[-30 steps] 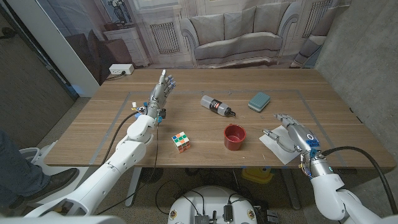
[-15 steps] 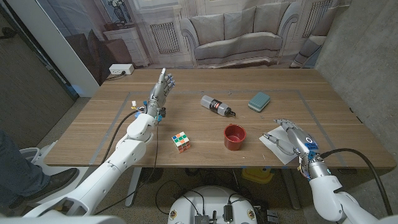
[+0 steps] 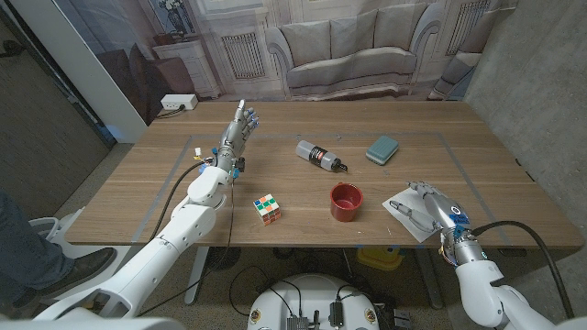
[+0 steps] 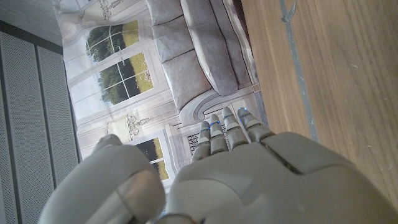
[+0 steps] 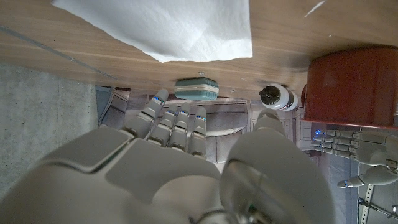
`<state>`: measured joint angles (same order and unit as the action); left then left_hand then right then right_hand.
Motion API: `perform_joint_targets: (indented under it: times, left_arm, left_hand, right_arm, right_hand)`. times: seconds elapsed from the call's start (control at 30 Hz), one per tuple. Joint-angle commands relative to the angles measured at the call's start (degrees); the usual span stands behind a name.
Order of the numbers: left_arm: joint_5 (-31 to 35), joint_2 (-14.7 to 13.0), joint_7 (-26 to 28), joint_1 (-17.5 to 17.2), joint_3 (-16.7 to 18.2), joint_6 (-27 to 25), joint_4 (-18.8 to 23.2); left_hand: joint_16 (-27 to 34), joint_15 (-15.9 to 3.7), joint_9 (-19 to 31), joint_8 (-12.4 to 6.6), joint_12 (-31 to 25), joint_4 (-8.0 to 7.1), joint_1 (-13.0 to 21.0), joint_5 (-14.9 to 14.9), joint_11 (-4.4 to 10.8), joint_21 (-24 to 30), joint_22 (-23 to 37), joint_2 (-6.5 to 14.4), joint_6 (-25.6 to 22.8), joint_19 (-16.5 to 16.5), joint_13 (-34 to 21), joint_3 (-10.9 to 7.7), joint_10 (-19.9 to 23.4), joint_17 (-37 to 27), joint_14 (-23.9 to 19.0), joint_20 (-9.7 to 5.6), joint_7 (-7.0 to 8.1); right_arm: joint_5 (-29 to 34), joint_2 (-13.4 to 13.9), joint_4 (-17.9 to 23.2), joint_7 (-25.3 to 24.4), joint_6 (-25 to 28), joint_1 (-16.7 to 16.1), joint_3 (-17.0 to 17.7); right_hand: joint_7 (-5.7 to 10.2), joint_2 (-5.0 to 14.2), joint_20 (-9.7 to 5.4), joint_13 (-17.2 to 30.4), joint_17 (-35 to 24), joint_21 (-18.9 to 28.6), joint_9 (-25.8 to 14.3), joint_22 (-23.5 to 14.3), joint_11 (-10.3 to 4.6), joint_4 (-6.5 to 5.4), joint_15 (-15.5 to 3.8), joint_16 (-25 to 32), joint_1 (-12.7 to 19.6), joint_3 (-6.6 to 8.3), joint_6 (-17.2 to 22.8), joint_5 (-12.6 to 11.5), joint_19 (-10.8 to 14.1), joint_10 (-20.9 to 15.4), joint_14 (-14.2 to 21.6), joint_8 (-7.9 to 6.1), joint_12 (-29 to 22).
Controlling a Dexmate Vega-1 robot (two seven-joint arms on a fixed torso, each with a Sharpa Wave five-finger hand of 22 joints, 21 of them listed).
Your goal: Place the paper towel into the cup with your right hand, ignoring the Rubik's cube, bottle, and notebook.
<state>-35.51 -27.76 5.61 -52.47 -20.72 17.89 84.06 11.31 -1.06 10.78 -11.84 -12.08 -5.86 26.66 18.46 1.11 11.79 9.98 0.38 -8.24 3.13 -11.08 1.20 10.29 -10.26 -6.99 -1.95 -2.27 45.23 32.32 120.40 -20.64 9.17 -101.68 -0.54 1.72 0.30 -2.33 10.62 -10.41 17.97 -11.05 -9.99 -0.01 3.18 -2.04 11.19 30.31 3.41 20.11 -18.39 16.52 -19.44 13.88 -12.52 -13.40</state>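
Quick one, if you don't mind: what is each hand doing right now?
Left hand: open, fingers straight, holding nothing.
Right hand: open over the paper towel, not gripping it.

Both arms are white shells with black cables; each grey robot hand, left (image 3: 238,131) and right (image 3: 429,203), shows blue-lit fingertips.

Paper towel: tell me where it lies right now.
In the head view the paper towel lies flat near the table's front edge on the robot's right, beside the red cup, with the right hand over it.
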Motion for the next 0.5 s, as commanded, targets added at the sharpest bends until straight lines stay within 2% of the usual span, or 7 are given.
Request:
perform_joint_targets:
  times: [0.03,0.2,0.5]
  left_arm:
    - [-0.2,0.1,-0.4,0.3,0.0,0.0,-0.6]
    - [-0.4,0.0,-0.4,0.2,0.1,-0.1,-0.7]
    - [-0.3,-0.2,-0.4,0.7,0.0,-0.7,-0.9]
  left_hand:
    - [-0.3,0.2,0.2,0.13,0.1,-0.02,0.1,0.1,0.13,-0.3,0.3,0.0,-0.3,0.5,0.0,0.37,0.3,-0.3,-0.6,0.35,0.07]
    - [-0.3,0.19,0.2,0.12,0.1,-0.02,0.1,0.1,0.07,-0.3,0.3,0.0,-0.3,0.5,-0.1,0.41,0.4,-0.3,-0.6,0.37,0.04]
    - [-0.2,0.22,0.2,0.1,0.1,-0.02,0.2,0.0,0.26,-0.3,0.3,0.1,-0.4,0.5,-0.1,0.5,0.4,-0.3,-0.7,0.43,0.18]
  right_arm:
    - [1.1,1.4,1.0,3.1,5.0,0.7,-2.0]
    - [0.3,1.7,0.8,4.3,6.8,1.2,-2.3]
    - [-1.2,2.2,-0.2,4.1,7.9,2.2,-2.9]
  right_hand:
    - [-0.16,0.26,-2.78,0.2,0.0,-0.5,-0.1,-0.2,0.39,0.66,-1.69,-0.4,0.6,0.27,0.8,-0.3,0.6,-0.5,0.1,-0.44,-0.1]
    - [-0.06,0.43,-2.6,0.2,-0.1,-0.8,-0.1,-0.3,0.82,0.86,-1.33,-0.4,0.9,0.42,0.5,-0.3,0.5,0.0,-0.1,-0.19,0.2]
    - [-0.14,0.79,-2.42,0.2,-0.1,-1.0,-0.1,-0.3,0.71,1.09,-1.13,-0.4,1.4,0.69,0.3,-0.3,0.5,0.2,-0.2,0.04,0.3]
